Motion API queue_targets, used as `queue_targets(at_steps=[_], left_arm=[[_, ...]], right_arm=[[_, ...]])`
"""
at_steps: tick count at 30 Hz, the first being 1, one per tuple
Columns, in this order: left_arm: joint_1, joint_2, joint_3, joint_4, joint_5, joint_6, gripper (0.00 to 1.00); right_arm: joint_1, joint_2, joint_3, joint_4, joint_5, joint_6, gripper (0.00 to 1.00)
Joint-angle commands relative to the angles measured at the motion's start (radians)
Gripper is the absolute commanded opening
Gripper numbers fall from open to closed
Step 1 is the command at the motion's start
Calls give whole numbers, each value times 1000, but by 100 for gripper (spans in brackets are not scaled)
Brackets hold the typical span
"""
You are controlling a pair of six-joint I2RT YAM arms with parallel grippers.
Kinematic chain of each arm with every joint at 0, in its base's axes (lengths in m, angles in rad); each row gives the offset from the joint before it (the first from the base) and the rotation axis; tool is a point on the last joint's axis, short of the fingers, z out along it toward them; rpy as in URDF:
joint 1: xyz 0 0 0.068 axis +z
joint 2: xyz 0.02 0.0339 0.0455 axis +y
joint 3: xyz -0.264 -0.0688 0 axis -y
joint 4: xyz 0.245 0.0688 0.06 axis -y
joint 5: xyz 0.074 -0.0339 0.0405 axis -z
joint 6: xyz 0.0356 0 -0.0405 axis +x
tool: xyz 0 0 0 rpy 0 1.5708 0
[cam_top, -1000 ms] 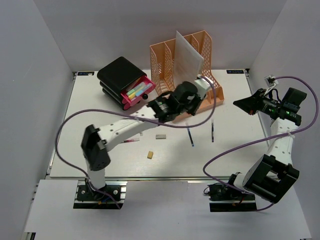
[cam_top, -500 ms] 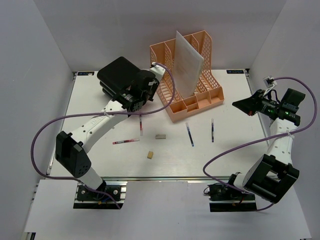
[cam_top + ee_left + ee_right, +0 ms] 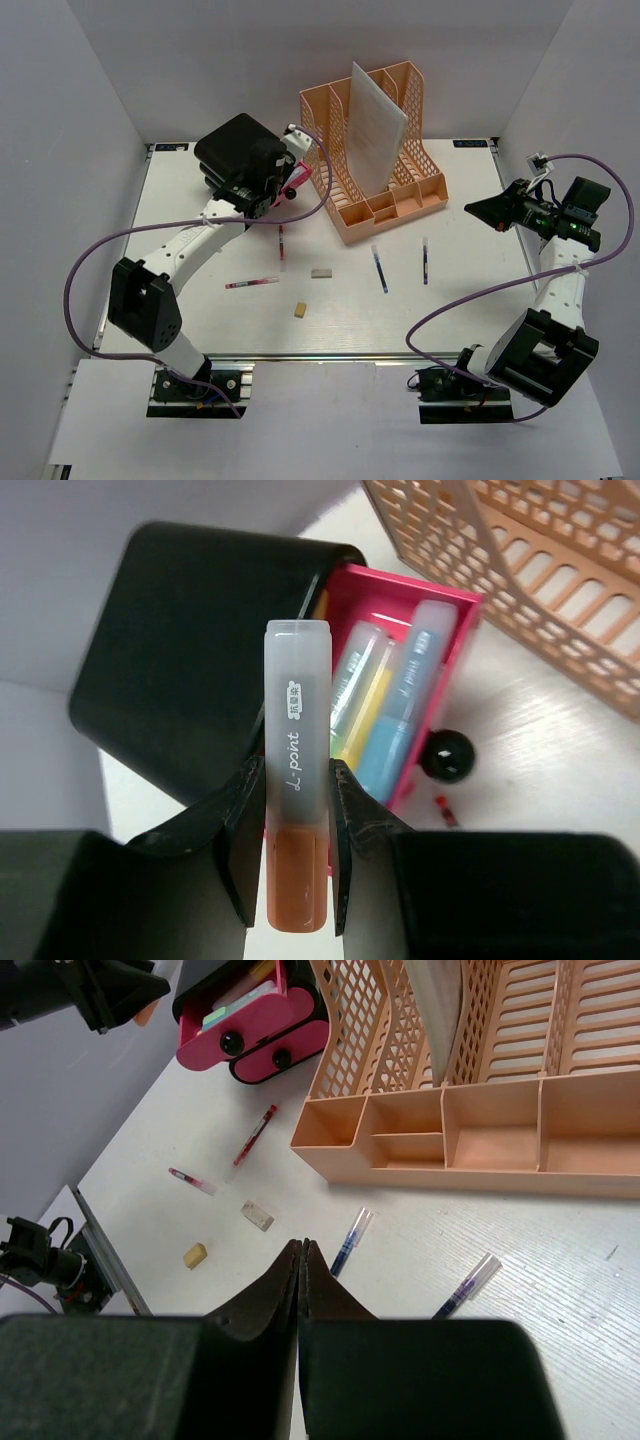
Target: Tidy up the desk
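Now the left gripper [image 3: 297, 815] is clamped on an orange highlighter [image 3: 297, 720] (clear cap pointing away from the wrist), with the open pink drawer [image 3: 400, 586] just ahead of and below it; the step in hand looks like stowing this marker. Next it likely calls for easing forward over the drawer, lowering and letting go. The right gripper [image 3: 302, 1250], closed on nothing, hangs above the desk [image 3: 350, 310], which spreads beneath both grippers.
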Motion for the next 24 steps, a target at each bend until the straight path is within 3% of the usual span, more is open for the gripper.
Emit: queue_targets(at_steps=[1, 5, 20, 22, 24], left_arm=[[24, -15, -53, 145, 58, 160, 0], [42, -12, -96, 205, 98, 230, 0], [108, 86, -49, 222, 171, 280, 0], [117, 92, -41, 220, 176, 280, 5], [117, 106, -35, 219, 168, 278, 15]], right_arm=[[4, -5, -8, 17, -20, -22, 0], [5, -5, -9, 19, -21, -22, 0], [2, -2, -14, 19, -29, -31, 2], [4, -2, -17, 20, -32, -31, 3], [2, -4, -14, 19, -35, -34, 4]])
